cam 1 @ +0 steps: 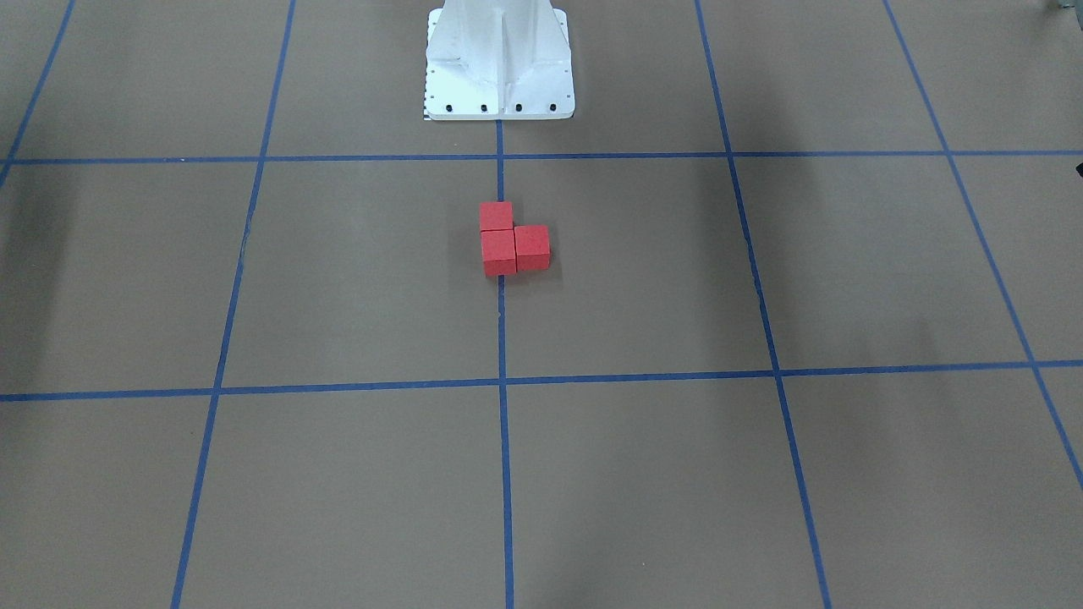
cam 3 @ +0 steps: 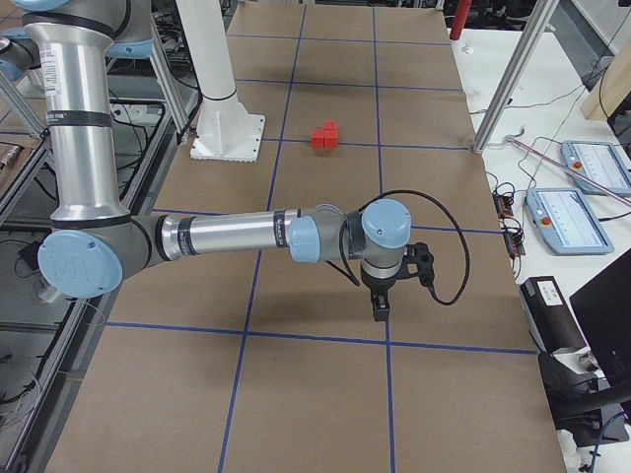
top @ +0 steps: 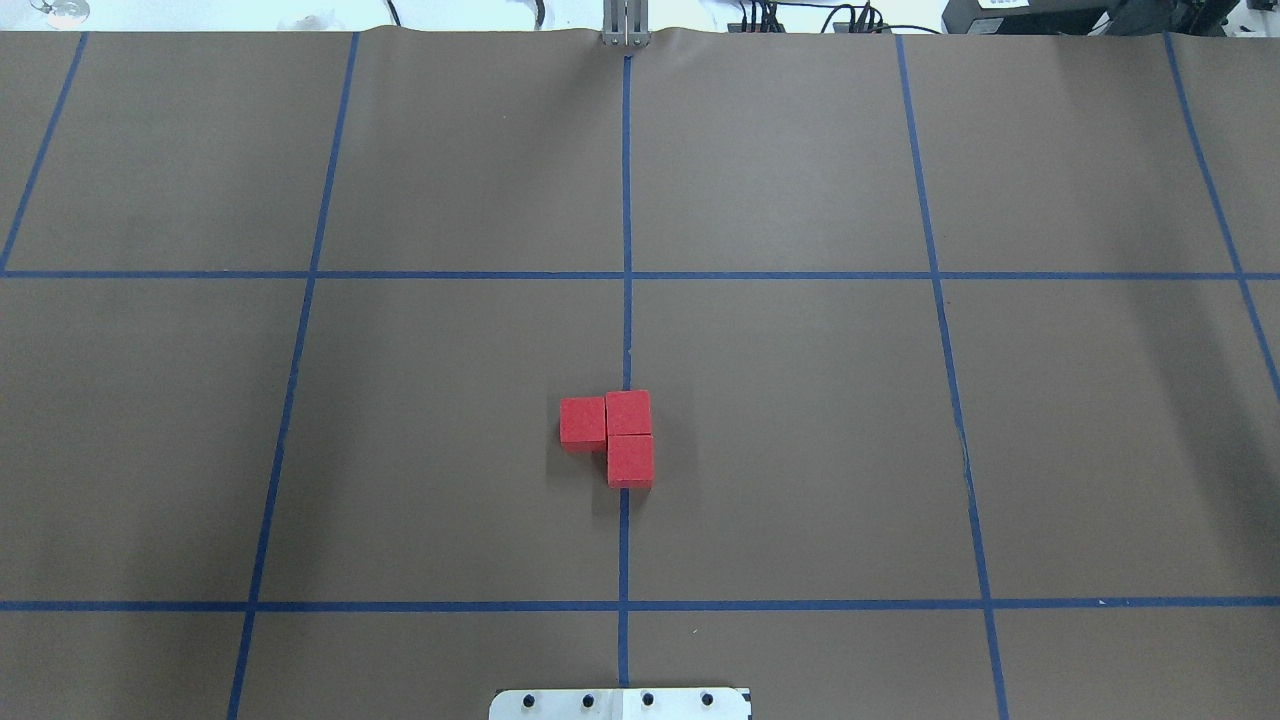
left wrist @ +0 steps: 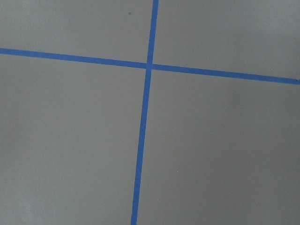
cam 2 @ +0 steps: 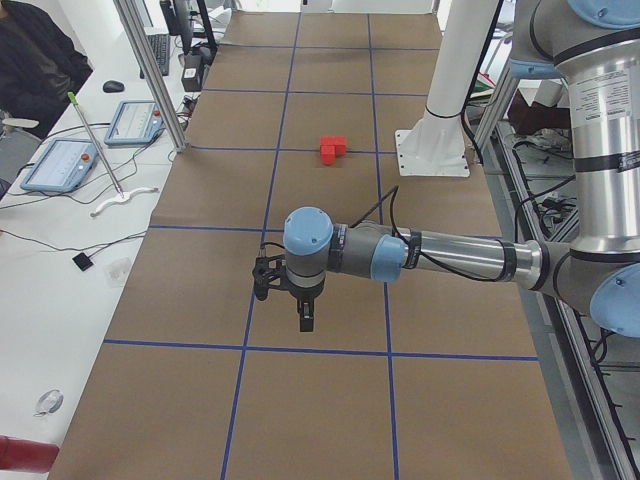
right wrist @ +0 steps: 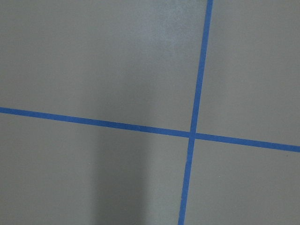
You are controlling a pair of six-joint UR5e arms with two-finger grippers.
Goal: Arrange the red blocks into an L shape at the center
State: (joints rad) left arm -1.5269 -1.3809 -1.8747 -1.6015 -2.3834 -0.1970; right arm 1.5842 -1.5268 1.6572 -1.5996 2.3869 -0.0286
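Since the three small matte red blocks lay touching in an L, I judged the job as good as done. Two sat on the centre blue tape line, one behind the other. The third was against the farther one, on my left and set a shade out of square. At most a small nudge was left.

My left fingers and right fingers hung over bare grid crossings, well apart from the blocks. I could not tell whether either pair was spread or pressed together, as only the side views showed them.

The brown paper-covered worktop lay flat, with my white base pedestal just behind the blocks. White side desks held blue-edged tablets and cables.
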